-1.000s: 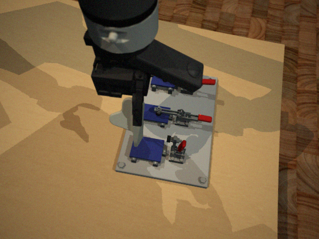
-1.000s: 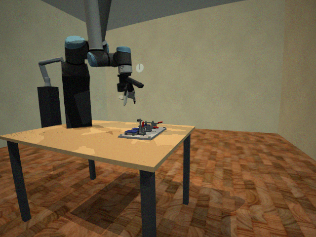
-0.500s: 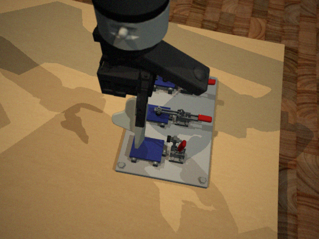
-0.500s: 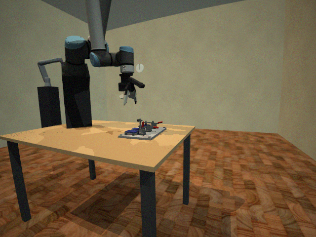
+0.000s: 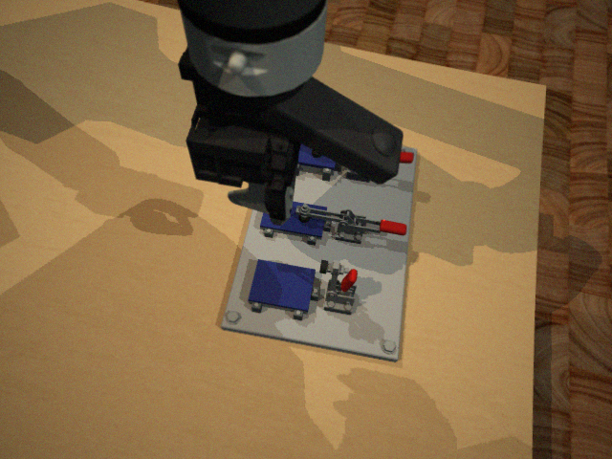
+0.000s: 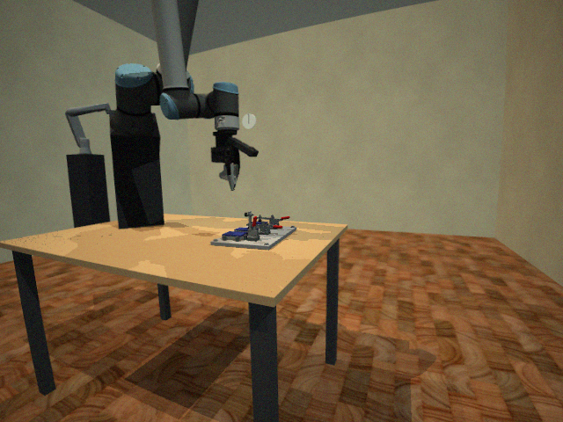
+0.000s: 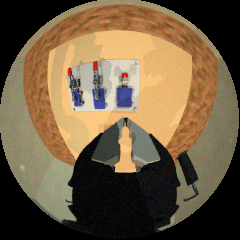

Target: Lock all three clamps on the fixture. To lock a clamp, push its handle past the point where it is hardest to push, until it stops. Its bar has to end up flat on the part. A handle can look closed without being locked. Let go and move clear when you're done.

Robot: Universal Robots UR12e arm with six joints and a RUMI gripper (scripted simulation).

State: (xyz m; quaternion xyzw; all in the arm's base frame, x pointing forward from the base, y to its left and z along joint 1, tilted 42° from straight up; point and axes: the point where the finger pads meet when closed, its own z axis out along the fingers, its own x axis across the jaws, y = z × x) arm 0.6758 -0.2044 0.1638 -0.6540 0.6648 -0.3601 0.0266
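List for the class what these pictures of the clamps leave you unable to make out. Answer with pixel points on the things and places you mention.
- Far clamp's bar: in the top view, the arm's black bracket (image 5: 356,130) covers it.
- Middle clamp (image 5: 348,225) (image 7: 97,80): whether it is locked; too small in the wrist view.
- Plate's (image 5: 370,316) far left corner: behind the gripper in the top view.
- Upper arm: cut off by the exterior view's top edge.

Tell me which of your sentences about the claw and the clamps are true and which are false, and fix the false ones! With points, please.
1. The claw (image 5: 280,218) (image 6: 232,188) (image 7: 125,118) is shut. True.
2. The claw touches the metal plate (image 5: 345,332) (image 6: 273,243) (image 7: 136,82). False: it hangs above the table.
3. The middle clamp (image 5: 348,228) (image 6: 264,228) (image 7: 98,78) has its bar reaching over its blue block (image 5: 274,226) (image 6: 240,229) (image 7: 101,102). True.
4. All three bars reach over their blocks. False: the end clamp (image 5: 339,297) (image 6: 253,234) (image 7: 125,84) has its bar raised.
5. The middle clamp's handle (image 5: 392,227) (image 6: 277,226) (image 7: 95,65) is red. True.
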